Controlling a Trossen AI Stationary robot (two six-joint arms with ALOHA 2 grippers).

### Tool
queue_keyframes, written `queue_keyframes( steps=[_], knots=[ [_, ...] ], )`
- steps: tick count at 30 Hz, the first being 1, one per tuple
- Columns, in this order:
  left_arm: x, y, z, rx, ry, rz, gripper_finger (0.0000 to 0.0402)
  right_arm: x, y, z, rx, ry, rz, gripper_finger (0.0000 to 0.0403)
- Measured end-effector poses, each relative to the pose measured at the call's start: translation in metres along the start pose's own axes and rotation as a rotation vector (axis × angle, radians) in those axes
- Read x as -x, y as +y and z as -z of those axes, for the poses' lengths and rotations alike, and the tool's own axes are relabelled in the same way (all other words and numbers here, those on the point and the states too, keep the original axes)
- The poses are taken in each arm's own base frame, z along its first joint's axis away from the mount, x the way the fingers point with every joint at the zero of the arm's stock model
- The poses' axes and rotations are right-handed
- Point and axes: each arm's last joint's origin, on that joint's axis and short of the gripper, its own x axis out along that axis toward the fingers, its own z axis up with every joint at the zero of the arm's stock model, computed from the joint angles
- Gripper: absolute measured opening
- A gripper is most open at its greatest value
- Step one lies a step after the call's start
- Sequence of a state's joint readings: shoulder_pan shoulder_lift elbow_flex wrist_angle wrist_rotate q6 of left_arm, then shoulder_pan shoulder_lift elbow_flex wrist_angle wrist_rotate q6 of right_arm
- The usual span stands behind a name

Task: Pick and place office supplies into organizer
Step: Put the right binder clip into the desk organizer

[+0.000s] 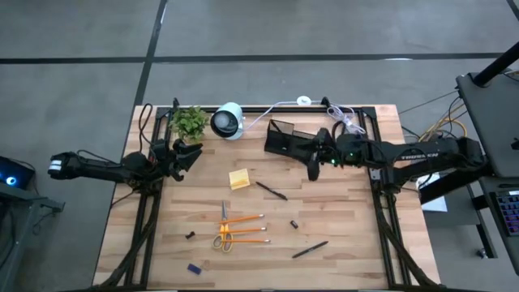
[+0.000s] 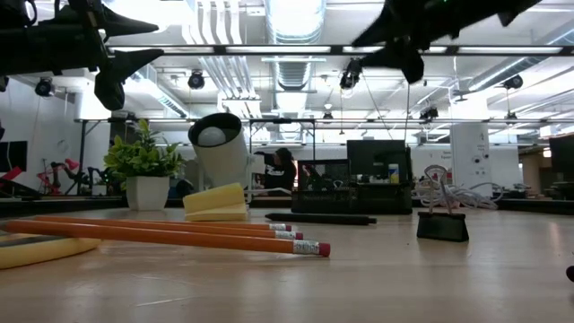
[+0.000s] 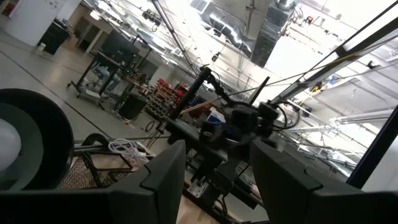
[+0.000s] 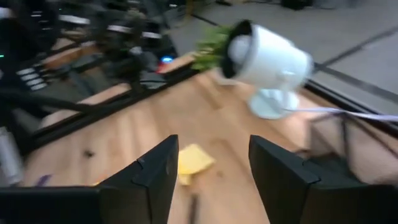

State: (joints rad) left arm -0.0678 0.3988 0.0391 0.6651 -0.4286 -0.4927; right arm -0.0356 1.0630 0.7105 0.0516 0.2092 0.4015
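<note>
Office supplies lie scattered across the wooden table (image 1: 340, 243), all on the near side of the black organizer (image 1: 281, 138), none yet inside it. Closest to the organizer are the yellow sticky-note pad (image 1: 239, 179) and 1 black pen (image 1: 272, 191). Farther off are the 3 orange pencils (image 1: 243, 229) and yellow-handled scissors (image 1: 223, 231), a second pen (image 1: 310, 250), 2 small dark clips (image 1: 295, 223) and a blue piece (image 1: 194, 268).

The right gripper (image 1: 313, 168) hangs above the table just beside the organizer, fingers apart with nothing between them. The left gripper (image 1: 188, 154) waits raised near the potted plant (image 1: 189, 122), also spread and empty.

The pad looks light but soft-edged; pinching across 2 opposite sides should hold it best. Pens and pencils are stiff, thin and likely to roll, so a grasp at mid-length across the shaft seems safest. Clips are tiny and may slip away.
</note>
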Motion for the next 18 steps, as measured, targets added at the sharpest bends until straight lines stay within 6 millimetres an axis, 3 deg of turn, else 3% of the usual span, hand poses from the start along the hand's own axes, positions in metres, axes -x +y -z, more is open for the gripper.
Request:
queue_keyframes(
  steps=[7,14,18],
  knots=[
    [0.000,0.000,0.000,0.002,0.000,0.000,0.0167,0.012,0.034,-0.005,0.039,0.077,-0.102,0.0201],
    [0.000,0.000,0.000,0.025,0.001,0.000,0.0167,0.027,0.048,-0.004,-0.032,0.257,-0.068,0.0203],
    [0.000,0.001,0.001,0.019,0.010,-0.006,0.0167,0.034,0.054,-0.004,-0.095,0.271,-0.024,0.0203]
  ],
)
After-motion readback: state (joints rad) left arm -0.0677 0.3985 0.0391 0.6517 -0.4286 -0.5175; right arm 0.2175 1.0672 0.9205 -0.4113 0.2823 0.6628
